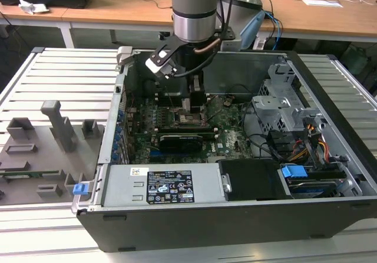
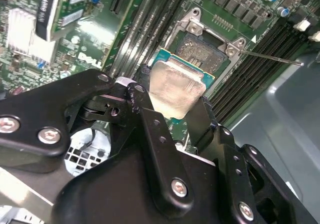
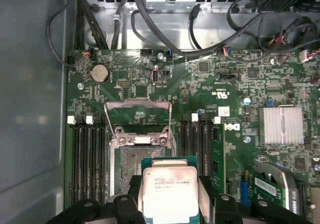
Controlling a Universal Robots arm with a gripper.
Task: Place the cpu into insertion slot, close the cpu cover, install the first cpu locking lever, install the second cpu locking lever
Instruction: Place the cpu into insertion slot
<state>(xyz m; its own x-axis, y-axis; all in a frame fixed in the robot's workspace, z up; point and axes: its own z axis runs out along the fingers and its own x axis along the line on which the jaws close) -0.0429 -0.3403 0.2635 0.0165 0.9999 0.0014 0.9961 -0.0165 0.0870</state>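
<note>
Chip in the gripper's grasp: the cpu [image 3: 169, 194] – a small flat square with a dull silver-grey metal top on a green base – is pinched at two opposite edges between the black, bolted fingers [image 2: 152, 129] of the gripper [image 2: 174, 108]. It hangs just above the open socket [image 3: 131, 164], seemingly not yet seated, though the gap is hard to judge. At the socket's edge the cpu cover [image 3: 137, 103] – a thin metal frame with an open centre – stands swung up on its hinge. Long black memory slots [image 3: 90, 164] flank the socket on a green circuit board [image 3: 150, 73], inside a dark steel computer case [image 1: 206, 227].
</note>
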